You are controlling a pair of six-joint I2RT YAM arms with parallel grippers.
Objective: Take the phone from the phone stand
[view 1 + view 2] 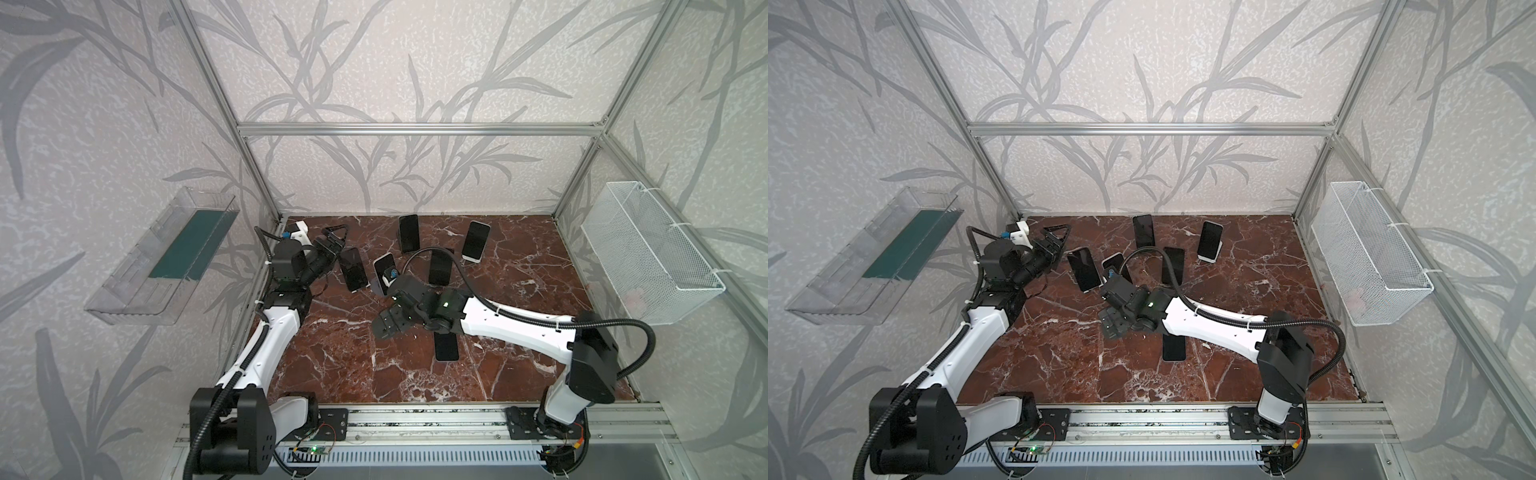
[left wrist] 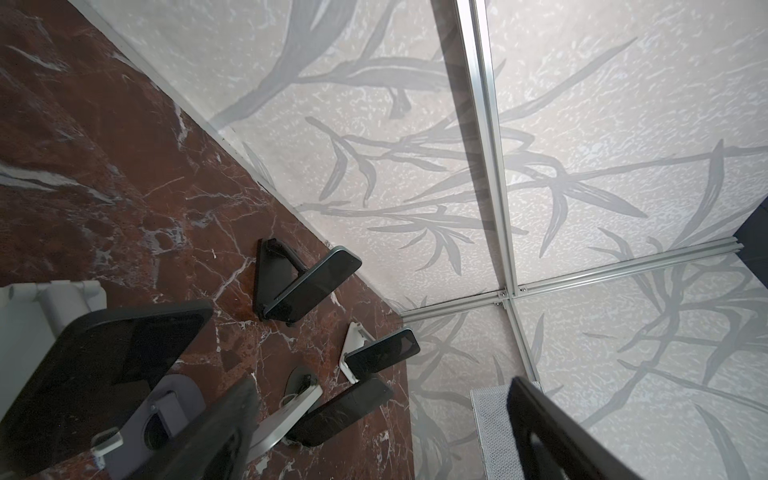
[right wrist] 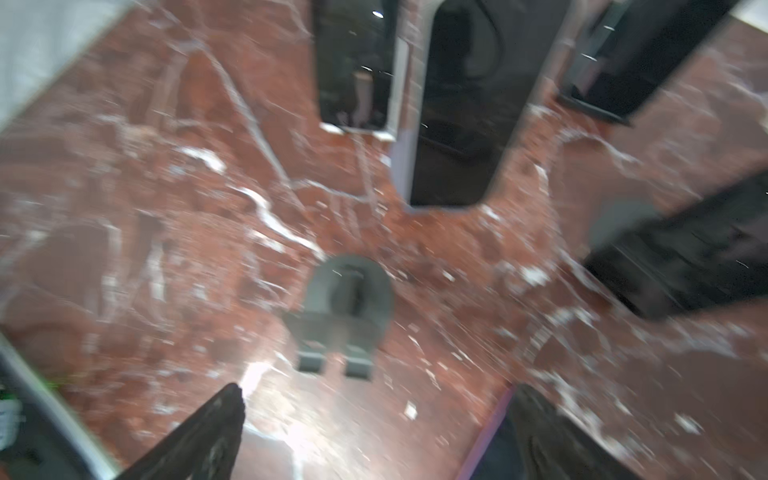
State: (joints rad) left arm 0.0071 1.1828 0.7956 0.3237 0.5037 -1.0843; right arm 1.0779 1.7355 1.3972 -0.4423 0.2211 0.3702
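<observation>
Because the phone (image 1: 446, 347) already lies flat on the surface (image 1: 332, 374) behind my right fingers (image 3: 208, 436), I judge it is off the empty stand (image 3: 345, 307) just ahead of them, so these and my left fingers (image 2: 224, 432) are spread wide, grasping nothing.

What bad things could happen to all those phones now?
1. The right gripper hangs open, and its cable arches right over a standing phone, which it might tip.
2. The flat phone lies partly under the right arm; a low swing could sweep it away.
3. The left gripper, also open, sits close beside a propped phone and could nudge it over.
</observation>
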